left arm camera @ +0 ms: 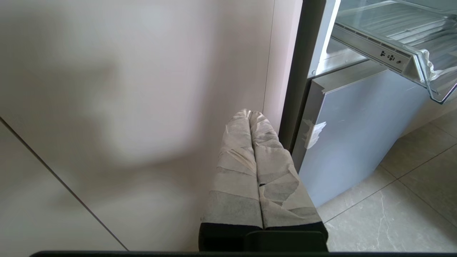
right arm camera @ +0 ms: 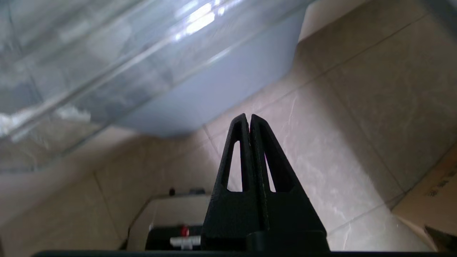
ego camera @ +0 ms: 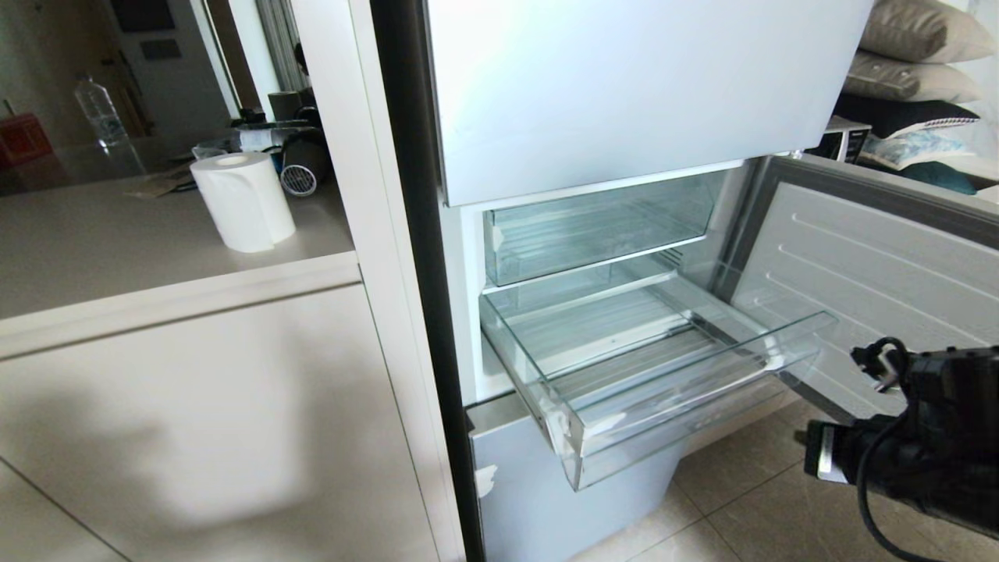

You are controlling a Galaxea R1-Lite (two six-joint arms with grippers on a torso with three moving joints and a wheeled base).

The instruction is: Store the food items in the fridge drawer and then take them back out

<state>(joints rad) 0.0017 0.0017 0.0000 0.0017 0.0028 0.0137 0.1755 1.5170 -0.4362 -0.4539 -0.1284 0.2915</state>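
Note:
The fridge drawer, a deep clear bin with a ribbed floor, is pulled out of the fridge and holds nothing that I can see. No food items are in view. In the head view my right arm hangs low at the right, beside the drawer's front corner. My right gripper is shut and empty, and it points at the tiled floor below the blurred drawer. My left gripper, its fingers wrapped in tape, is shut and empty beside the cabinet side, left of the drawer.
A shallower clear bin sits above the drawer. The fridge's lower door stands open to the right. On the counter to the left stand a paper towel roll and a water bottle. A cardboard box stands on the floor.

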